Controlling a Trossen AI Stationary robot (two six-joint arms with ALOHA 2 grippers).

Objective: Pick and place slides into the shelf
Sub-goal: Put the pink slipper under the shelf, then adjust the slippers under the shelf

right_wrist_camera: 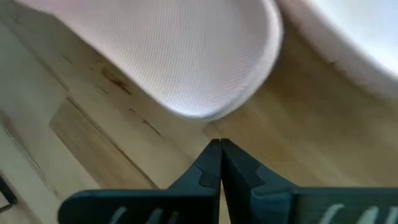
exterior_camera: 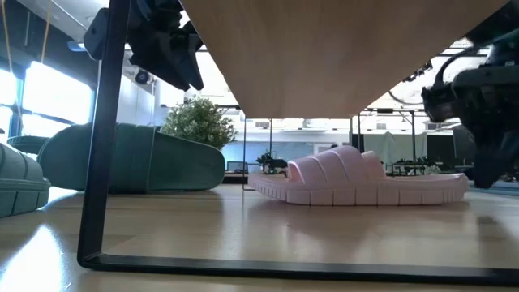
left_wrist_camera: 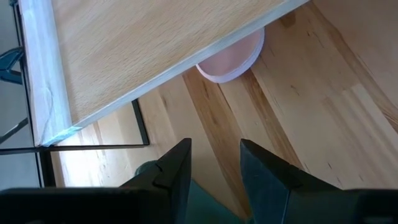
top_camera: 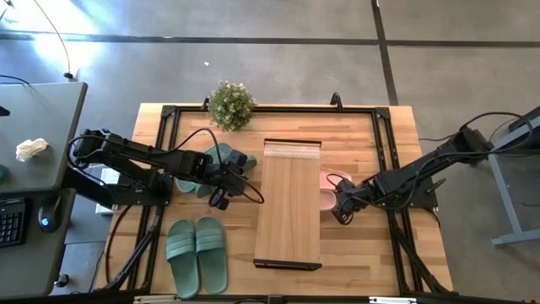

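The shelf (top_camera: 287, 203) stands mid-table, its plank (exterior_camera: 340, 57) overhead in the low view. A pink pair of slides (top_camera: 327, 190) lies flat on the table at its right side, partly beneath it (exterior_camera: 357, 178). One green pair (top_camera: 202, 169) lies left of the shelf and another (top_camera: 198, 253) at the near left. My left gripper (top_camera: 243, 162) hangs open above the farther green pair (left_wrist_camera: 208, 202), clear of it in the low view (exterior_camera: 190, 77). My right gripper (right_wrist_camera: 219, 143) is shut, its tips just short of a pink slide's rounded end (right_wrist_camera: 205, 112).
A potted plant (top_camera: 230, 104) stands at the far edge, left of the shelf. The shelf's thin black leg frame (exterior_camera: 101, 162) rises near the green slides. A side desk (top_camera: 38, 160) with a keyboard and mouse lies beyond the table's left edge.
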